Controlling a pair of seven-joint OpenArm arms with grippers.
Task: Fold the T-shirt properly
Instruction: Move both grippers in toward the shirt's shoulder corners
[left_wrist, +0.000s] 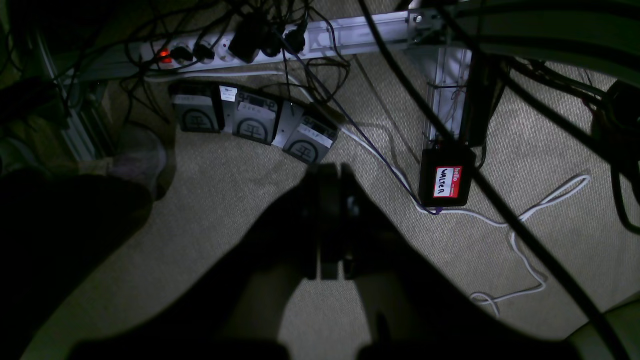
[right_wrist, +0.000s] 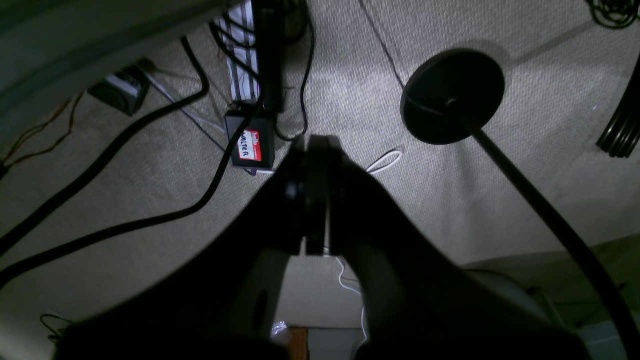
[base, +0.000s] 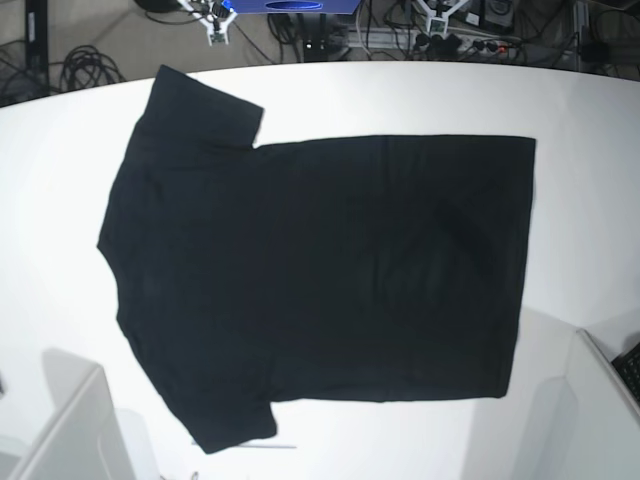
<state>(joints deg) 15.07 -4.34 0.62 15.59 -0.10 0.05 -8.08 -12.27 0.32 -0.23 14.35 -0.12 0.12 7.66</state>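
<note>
The black T-shirt (base: 320, 260) lies spread flat on the white table (base: 400, 100), plain side up. Its neck end is at the left, its hem at the right, with one sleeve at the top left and one at the bottom left. No print shows. My left gripper (left_wrist: 331, 175) is shut and empty, hanging over the carpeted floor off the table. My right gripper (right_wrist: 314, 145) is also shut and empty over the floor. My right gripper shows at the top edge of the base view, and the shirt shows in neither wrist view.
Grey-white arm parts sit at the table's bottom left (base: 60, 425) and bottom right (base: 600, 400). On the floor are a power strip (left_wrist: 225, 50), three foot pedals (left_wrist: 252, 122), a black box with a red label (left_wrist: 446, 181), cables and a round black stand base (right_wrist: 452, 95).
</note>
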